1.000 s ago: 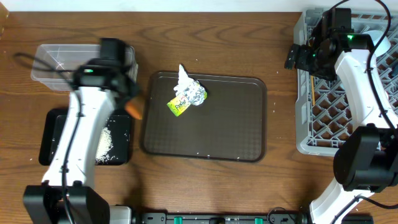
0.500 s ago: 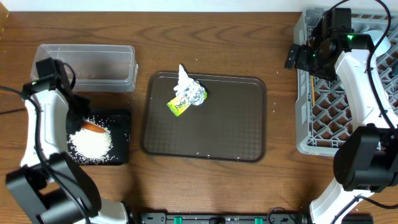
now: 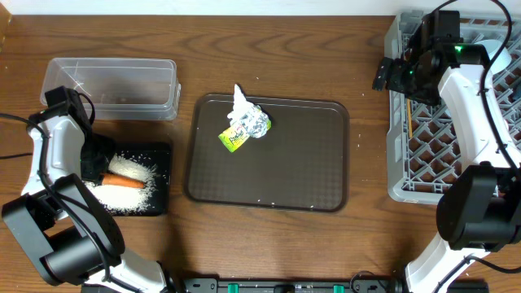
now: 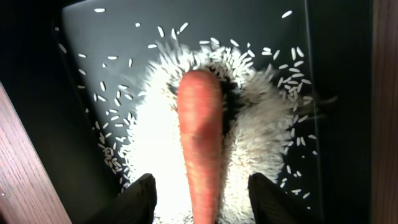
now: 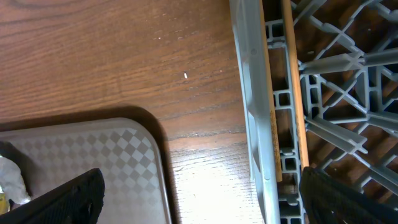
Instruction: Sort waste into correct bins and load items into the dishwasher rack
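Wood-grain table (image 3: 366, 49) under everything, both arms based at its near edge. Nearest, on the left: black tray (image 3: 163, 185) w/ a heap of white rice (image 3: 134, 167) over most of its floor & stray grains toward the rim. Carrot (image 3: 124, 181) lies flat on top of the rice, lengthwise across the tray. Left gripper (image 4: 202, 202) hangs right over it, fingers (image 4: 142, 196) spread, one each side of the carrot w/ a gap on both sides. It isn't clamping and holds nothing. Left wrist view: carrot's rounded tip points away from the fingers, rice parted around it.

Ctr of table: dark brown serving tray (image 3: 285, 163), just beside the black tray; they don't touch. Crumpled wrapper (image 3: 244, 126) sits in its far-left part, silver-white w/ yellow-green print.

Right side: grey rack (image 3: 396, 163), open lattice floor, low walls. Chopsticks (image 5: 295, 93) lie inside, along its left wall & parallel to it. Right gripper (image 5: 205, 199) hovers above that wall toward the rack's far end, jaws wide apart, empty.

Farthest on the left: clear tub (image 3: 167, 89), behind the black tray, near it but apart.
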Controlling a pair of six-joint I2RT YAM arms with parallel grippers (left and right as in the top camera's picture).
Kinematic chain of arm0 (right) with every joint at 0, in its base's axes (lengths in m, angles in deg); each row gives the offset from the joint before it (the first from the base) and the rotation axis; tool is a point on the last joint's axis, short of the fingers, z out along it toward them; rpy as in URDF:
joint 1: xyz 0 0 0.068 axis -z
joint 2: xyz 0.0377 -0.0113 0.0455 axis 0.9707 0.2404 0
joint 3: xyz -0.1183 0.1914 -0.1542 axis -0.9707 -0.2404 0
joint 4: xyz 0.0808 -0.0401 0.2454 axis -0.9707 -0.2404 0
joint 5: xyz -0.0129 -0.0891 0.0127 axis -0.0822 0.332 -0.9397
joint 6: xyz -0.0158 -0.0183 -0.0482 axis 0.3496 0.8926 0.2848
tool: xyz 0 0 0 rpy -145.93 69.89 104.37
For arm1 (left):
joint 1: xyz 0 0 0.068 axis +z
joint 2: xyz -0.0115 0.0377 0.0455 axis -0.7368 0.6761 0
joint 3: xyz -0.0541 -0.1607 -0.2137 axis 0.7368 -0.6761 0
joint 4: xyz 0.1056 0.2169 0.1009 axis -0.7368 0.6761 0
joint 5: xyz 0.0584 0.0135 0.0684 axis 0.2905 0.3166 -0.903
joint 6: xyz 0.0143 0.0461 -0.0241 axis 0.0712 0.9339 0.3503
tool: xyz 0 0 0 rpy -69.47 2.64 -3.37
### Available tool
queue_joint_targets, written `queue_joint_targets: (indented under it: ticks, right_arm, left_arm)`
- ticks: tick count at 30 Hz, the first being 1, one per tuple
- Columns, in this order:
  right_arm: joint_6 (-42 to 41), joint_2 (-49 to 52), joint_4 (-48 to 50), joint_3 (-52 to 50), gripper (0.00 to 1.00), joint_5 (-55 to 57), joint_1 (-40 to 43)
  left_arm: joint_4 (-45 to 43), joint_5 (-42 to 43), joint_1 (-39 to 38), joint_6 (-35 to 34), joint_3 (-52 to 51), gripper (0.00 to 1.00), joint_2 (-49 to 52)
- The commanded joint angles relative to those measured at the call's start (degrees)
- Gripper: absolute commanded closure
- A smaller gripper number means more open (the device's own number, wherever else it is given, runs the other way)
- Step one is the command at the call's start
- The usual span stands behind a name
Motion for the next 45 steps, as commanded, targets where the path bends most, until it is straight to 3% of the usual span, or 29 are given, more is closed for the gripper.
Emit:
queue_joint_targets:
  ticks: [1, 15, 20, 21, 26, 32, 34, 39, 42, 45]
  right_arm:
    - [-0.72, -1.44, -0.07, 1.01, 0.01, -0.22, 0.37]
    - [-0.72, -1.44, -0.04, 1.01, 0.01, -0.22, 0.37]
    - [-0.72, -1.44, -0.04, 1.01, 0.01, -0.22, 0.37]
    - [-0.72, -1.44, -0.04, 1.01, 0.01, -0.22, 0.37]
    - [-1.01, -1.44, 0.07, 1.01, 0.01, -0.5, 0.37]
    - [-12.17, -1.44, 0.37, 1.01, 0.01, -12.41, -0.13]
    - [-11.63, -1.44, 0.22, 1.01, 0.01, -17.16, -0.5]
    - [-0.85, -1.29, 4.35, 0.98, 0.01, -36.41, -4.52]
    - [2.54, -1.2, 4.87, 0.98, 0.01, -32.87, -11.13]
    - [2.23, -0.52, 4.68, 0.98, 0.01, -20.5, -19.69]
  left_arm:
    - [0.17, -0.35, 0.15, -0.55, -0.15, 0.46, 0.55]
    - [1.07, -0.44, 1.05, 4.63, 2.89, 0.43, -7.48]
    - [0.92, -0.46, 5.99, -1.09, 2.91, 0.19, -13.07]
    - [0.81, -0.02, 7.56, -3.19, 2.91, 0.05, -13.77]
    - [0.85, 1.4, 11.63, -5.49, 2.89, 0.02, -14.34]
    - [0.85, 1.4, 12.41, -5.49, 2.89, 0.0, -14.32]
    - [0.85, 1.4, 12.41, -5.49, 2.89, 0.01, -14.32]
    - [0.85, 1.4, 12.41, -5.49, 2.89, 0.01, -14.32]
    - [0.85, 1.4, 12.41, -5.51, 2.89, 0.01, -14.32]
    - [0.85, 1.4, 12.41, -5.49, 2.89, 0.01, -14.32]
